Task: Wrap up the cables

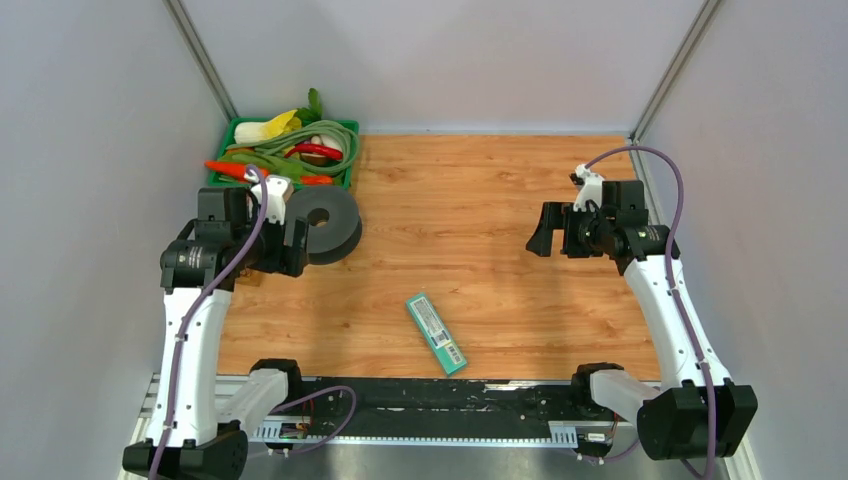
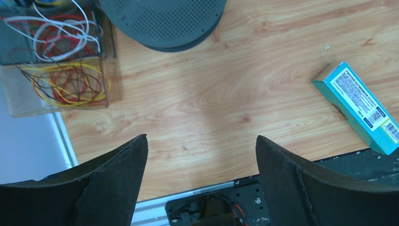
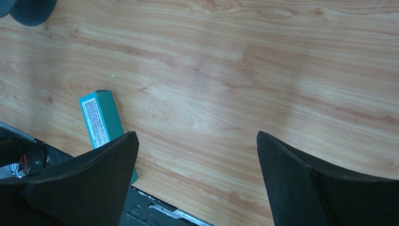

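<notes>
The dark grey round spool lies flat on the wooden table at the left; it also shows in the left wrist view and the right wrist view. No loose thin black cable shows on the table. My left gripper hangs open and empty just left of the spool, above bare wood. My right gripper is open and empty over the right half of the table, far from the spool.
A clear box beside the spool holds tangled red, yellow and white wires with a few dark strands. A teal carton lies near the front middle. A green basket of vegetables stands at the back left. A black rail runs along the near edge.
</notes>
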`<state>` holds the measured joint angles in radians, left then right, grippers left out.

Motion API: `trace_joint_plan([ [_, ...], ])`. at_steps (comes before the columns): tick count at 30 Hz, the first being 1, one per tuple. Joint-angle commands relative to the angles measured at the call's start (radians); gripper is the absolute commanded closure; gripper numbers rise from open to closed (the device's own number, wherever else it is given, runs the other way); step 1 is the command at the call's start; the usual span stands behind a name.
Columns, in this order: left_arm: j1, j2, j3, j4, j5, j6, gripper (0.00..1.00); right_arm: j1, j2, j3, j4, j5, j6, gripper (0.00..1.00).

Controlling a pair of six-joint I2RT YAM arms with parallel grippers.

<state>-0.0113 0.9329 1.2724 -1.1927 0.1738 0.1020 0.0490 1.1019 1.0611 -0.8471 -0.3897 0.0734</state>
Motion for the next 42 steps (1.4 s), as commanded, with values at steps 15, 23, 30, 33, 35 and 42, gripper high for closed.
trace_joint_plan([
  [15,0.005,0.473,0.395,0.074,-0.135,0.266,0.86,-0.005,-0.022,-0.018,0.029,-0.049,-0.119,0.0],
  [23,0.005,0.704,0.472,0.099,-0.119,0.278,1.0,-0.005,-0.004,-0.027,0.036,-0.041,-0.13,0.0],
  [30,-0.021,0.843,0.481,0.137,-0.171,0.286,1.0,-0.005,0.013,-0.023,0.037,-0.031,-0.13,0.0],
  [33,-0.035,0.88,0.458,0.194,-0.221,0.275,1.0,-0.005,0.021,-0.024,0.042,-0.028,-0.126,0.0],
  [35,-0.041,0.897,0.449,0.225,-0.22,0.263,1.0,-0.006,0.029,-0.023,0.04,-0.031,-0.124,0.0],
  [42,-0.07,0.943,0.414,0.28,-0.208,0.242,1.0,-0.005,0.042,-0.016,0.036,-0.044,-0.126,0.0],
])
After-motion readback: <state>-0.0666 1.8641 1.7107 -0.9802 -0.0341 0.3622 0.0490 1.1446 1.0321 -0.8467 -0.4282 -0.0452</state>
